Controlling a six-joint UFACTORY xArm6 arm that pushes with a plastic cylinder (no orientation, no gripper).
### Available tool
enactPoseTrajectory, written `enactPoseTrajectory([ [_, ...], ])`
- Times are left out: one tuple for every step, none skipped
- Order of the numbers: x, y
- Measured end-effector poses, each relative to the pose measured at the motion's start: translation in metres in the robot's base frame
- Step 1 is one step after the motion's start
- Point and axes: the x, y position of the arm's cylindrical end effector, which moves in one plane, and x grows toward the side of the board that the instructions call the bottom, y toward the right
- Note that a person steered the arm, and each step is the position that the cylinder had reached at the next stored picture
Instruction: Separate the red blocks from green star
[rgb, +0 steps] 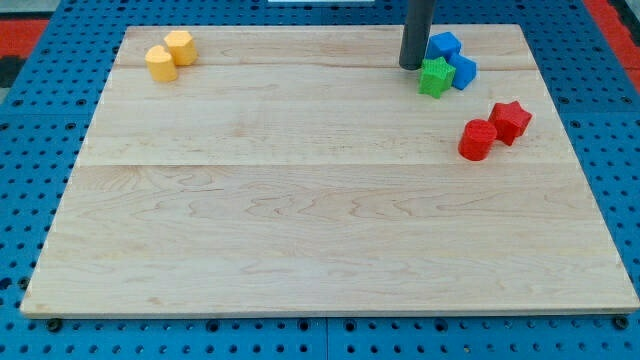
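Observation:
A green star (435, 77) lies near the view's top right on the wooden board. Two red blocks sit below and to its right: a red cylinder-like block (477, 139) and a red star (510, 121), touching each other. They stand apart from the green star by a small gap. My tip (411, 66) rests on the board just left of the green star, close to or touching it.
Two blue blocks (443, 46) (463, 71) sit against the green star's top and right sides. Two yellow blocks (160, 62) (180, 46) lie together at the view's top left. The board's edge (330, 312) runs along the view's bottom.

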Motion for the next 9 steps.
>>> enactPoseTrajectory([
  [0.049,0.042],
  [0.075,0.020],
  [0.105,-0.018],
  [0.167,-0.014],
  [0.209,-0.006],
  [0.217,0.046],
  [0.213,0.119],
  [0.169,0.200],
  [0.147,0.223],
])
